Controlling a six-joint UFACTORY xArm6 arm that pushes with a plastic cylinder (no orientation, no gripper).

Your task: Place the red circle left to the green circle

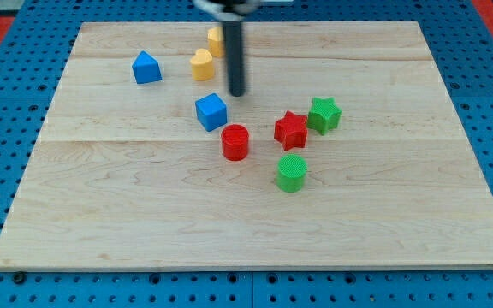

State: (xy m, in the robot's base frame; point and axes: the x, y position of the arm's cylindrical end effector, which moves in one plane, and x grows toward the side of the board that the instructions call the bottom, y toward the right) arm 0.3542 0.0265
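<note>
Red circle [235,142] sits up-left of green circle [291,173], approx. placed w/ small nudge toward bottom edge left; my tip [236,93] holds nothing, no pincer.

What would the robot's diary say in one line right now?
my tip: above blue cube, touching nothing | red circle: up-left of green circle, apart | push: not started

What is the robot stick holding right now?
Nothing. My tip is bare, apart from every block, just above the view's upper right of the blue cube; the red circle sits untouched.
</note>
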